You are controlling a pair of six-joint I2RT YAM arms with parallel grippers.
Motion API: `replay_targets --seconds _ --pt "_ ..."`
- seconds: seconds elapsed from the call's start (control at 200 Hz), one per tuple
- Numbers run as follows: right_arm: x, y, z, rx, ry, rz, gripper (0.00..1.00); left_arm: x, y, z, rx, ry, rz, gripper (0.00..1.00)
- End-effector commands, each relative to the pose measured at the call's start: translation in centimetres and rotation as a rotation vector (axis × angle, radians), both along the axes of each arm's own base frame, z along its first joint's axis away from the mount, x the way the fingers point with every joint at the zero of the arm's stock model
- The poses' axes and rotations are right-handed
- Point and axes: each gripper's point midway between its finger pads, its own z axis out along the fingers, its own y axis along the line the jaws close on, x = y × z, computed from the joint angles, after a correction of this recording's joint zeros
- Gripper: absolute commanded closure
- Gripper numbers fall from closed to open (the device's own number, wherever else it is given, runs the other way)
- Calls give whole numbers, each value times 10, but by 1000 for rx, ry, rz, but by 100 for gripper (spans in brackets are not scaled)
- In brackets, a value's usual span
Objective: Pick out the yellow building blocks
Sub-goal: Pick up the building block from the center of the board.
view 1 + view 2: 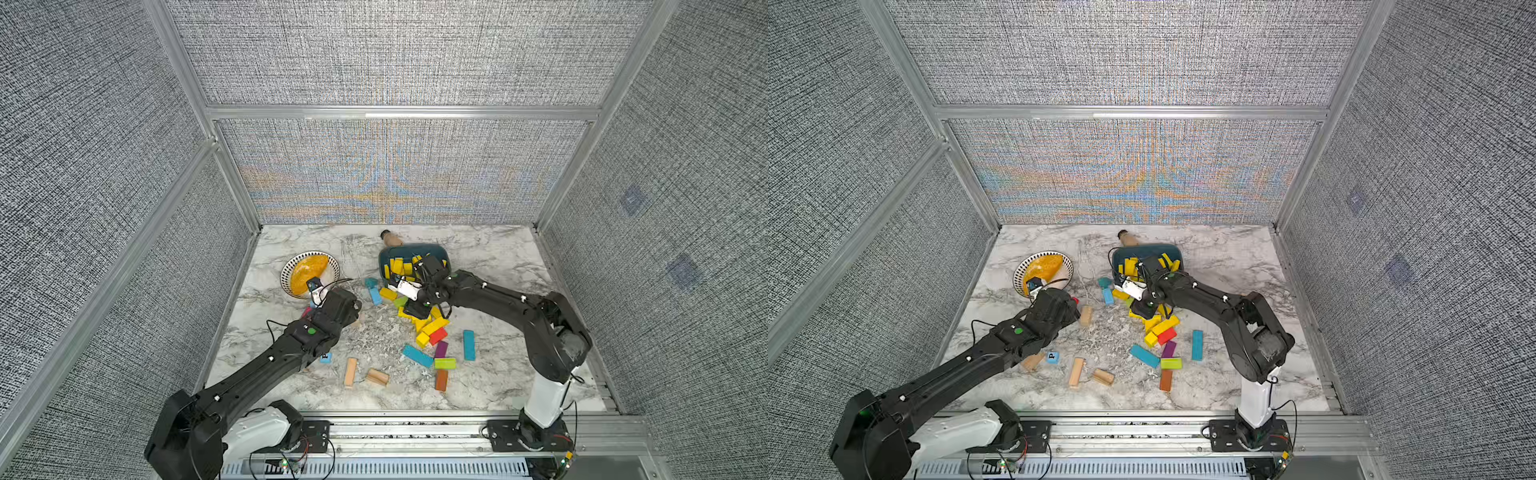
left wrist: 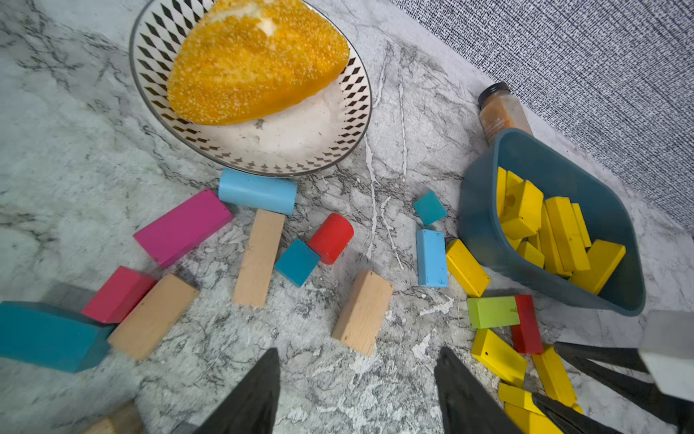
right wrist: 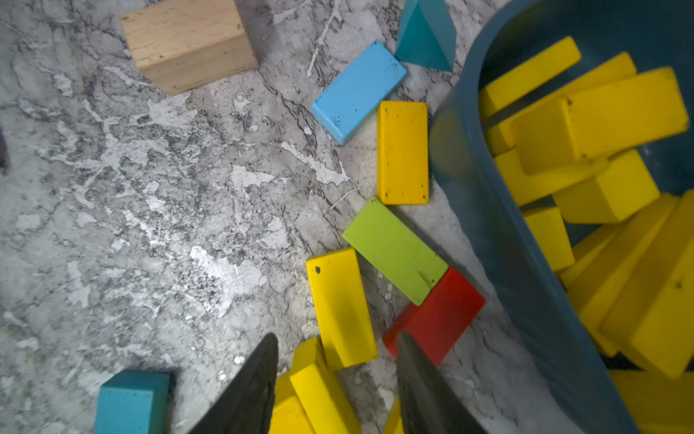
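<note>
Right pincer [image 3: 338,334] hangs low, jaws parted, straddling loose yellow building blocks [image 3: 340,308] on the table [image 3: 150,188], just beside the blue tub [image 3: 507,244], and nothing looks clamped from here. More yellow ones are heaped inside that tub. Left pincer [image 2: 359,349] is wide open and empty above the marble, near a pale wood block [image 2: 362,312].

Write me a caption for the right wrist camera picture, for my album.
Open right gripper poised over loose yellow blocks on the marble table, beside a blue bin holding more.
</note>
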Motion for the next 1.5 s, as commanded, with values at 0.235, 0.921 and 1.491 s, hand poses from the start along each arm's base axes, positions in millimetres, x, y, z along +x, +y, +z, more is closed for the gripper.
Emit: replay_targets --seconds 0.235,0.921,1.491 --pt "-2 14 -24 -34 29 184 48 -3 20 1 17 -41 90 33" --pt "7 -2 -58 -149 39 141 62 -3 24 2 32 -53 98 33" --pt "58 1 99 226 -423 -165 73 -1 23 0 58 -47 87 33"
